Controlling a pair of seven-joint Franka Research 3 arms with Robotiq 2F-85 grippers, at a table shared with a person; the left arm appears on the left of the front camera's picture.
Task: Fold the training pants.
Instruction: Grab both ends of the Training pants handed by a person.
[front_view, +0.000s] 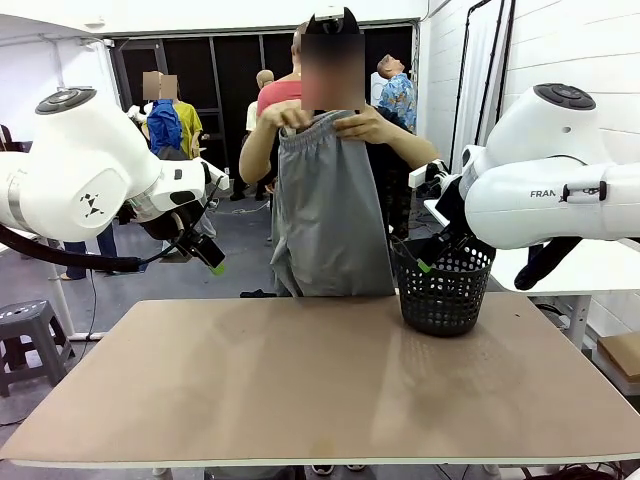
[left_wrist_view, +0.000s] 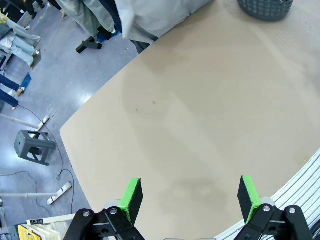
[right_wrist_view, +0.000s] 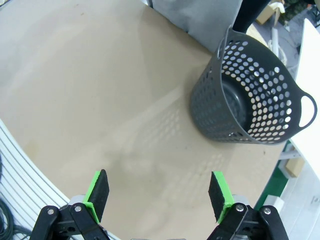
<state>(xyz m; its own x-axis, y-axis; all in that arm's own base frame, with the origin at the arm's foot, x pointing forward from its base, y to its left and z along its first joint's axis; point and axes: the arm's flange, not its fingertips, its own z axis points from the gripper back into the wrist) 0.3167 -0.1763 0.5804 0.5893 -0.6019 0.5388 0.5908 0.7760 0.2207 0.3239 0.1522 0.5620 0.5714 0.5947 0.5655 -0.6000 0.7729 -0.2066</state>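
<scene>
- A person's hands (front_view: 365, 125) hold the pants (front_view: 330, 210) up by the waistband, behind the worktop (front_view: 300, 380).
- Left claw (left_wrist_view: 190, 194): spread wide, holding nothing.
- Right claw (right_wrist_view: 159, 194): spread wide, holding nothing, near the basket (right_wrist_view: 210, 100).

The left gripper (left_wrist_view: 190, 194) hangs above the tan table (left_wrist_view: 200, 110), its green pads (left_wrist_view: 132, 197) spread wide. Grey training pants (left_wrist_view: 160, 17) hang at the table's far edge, a dark basket (left_wrist_view: 265, 7) stands nearby, and a stool (left_wrist_view: 34, 147) sits on the floor

Grey floor (front_view: 240, 235), white wall (front_view: 570, 40) rt, stool (front_view: 25, 335) lt.
</scene>
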